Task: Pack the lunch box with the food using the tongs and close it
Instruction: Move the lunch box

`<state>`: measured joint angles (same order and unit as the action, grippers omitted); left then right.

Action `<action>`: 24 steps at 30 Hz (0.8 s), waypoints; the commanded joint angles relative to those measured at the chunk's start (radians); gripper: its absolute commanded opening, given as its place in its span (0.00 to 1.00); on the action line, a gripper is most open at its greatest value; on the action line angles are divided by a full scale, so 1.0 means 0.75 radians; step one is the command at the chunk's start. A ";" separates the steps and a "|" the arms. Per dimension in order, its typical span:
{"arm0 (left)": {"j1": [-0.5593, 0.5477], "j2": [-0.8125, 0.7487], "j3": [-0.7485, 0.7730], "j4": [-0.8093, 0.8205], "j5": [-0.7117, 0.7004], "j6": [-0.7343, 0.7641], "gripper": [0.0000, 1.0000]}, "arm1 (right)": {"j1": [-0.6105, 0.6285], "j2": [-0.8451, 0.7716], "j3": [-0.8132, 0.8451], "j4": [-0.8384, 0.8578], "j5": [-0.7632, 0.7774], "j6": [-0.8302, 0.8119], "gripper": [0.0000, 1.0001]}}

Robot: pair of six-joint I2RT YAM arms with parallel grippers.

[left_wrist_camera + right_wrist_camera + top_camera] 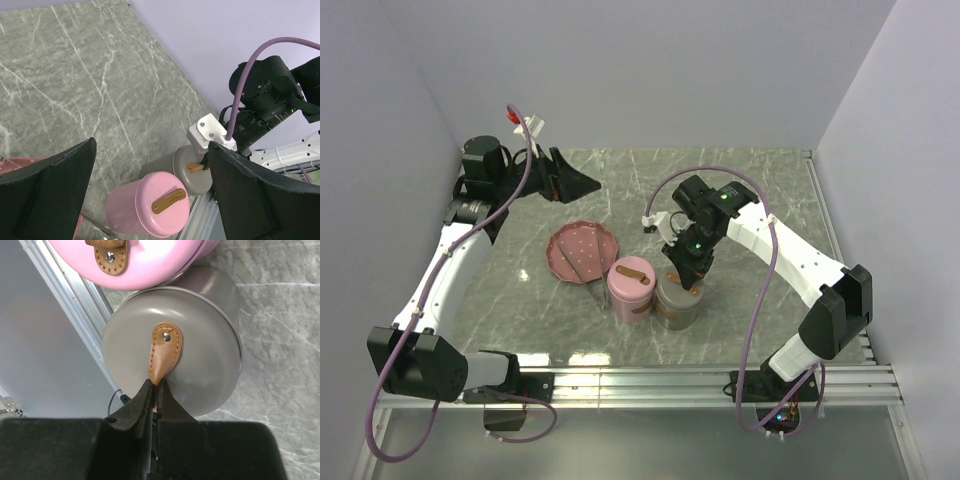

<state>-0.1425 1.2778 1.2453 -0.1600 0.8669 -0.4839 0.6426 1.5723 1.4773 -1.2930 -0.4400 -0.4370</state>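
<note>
Pale lilac walls enclose a grey marbled counter (pixel 740 200), where a pink canister (pixel 631 290) and a grey canister (pixel 675 308), seemingly the lunch box, stand touching near the middle of the near edge. The right fingers (pixel 142 405) are pinched fully together on the tan tab (pixel 165 357) of the grey lid (pixel 200 340), which sits on its canister. The left fingers (pixel 55 185) gape wide, empty, above the far-left corner. What looks like the tongs (pixel 96 224) juts from the pink plate (pixel 565 250); no food shows. Closing seems to be in hand: next, check the lid is seated, then release the tab.
</note>
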 commanded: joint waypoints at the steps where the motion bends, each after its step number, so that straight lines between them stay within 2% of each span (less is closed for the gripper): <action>1: 0.008 -0.055 -0.006 0.013 0.012 0.007 0.99 | 0.019 0.098 -0.127 -0.119 0.100 0.022 0.00; 7: 0.010 -0.063 -0.028 0.021 0.014 0.007 0.99 | 0.013 0.117 -0.156 -0.153 0.077 -0.002 0.00; 14: 0.012 -0.074 -0.038 0.005 0.012 0.034 0.99 | 0.002 0.135 -0.135 -0.182 0.153 -0.021 0.00; 17: 0.012 -0.090 -0.061 0.009 0.008 0.042 0.99 | 0.008 0.133 -0.103 -0.192 0.121 -0.023 0.11; 18: 0.012 -0.096 -0.067 0.009 0.010 0.048 0.99 | 0.008 0.131 -0.084 -0.192 0.114 -0.023 0.22; 20: 0.012 -0.100 -0.071 0.005 0.010 0.050 0.99 | 0.006 0.125 -0.062 -0.194 0.110 -0.023 0.32; 21: 0.012 -0.098 -0.069 0.003 0.010 0.050 0.99 | 0.006 0.123 -0.049 -0.194 0.110 -0.025 0.41; 24: 0.012 -0.094 -0.067 -0.001 0.010 0.054 0.99 | 0.006 0.109 -0.006 -0.197 0.090 -0.027 0.45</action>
<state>-0.1387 1.2320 1.1969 -0.1703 0.8669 -0.4641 0.6418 1.5902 1.5066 -1.3308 -0.4664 -0.4206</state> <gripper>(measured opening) 0.994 0.433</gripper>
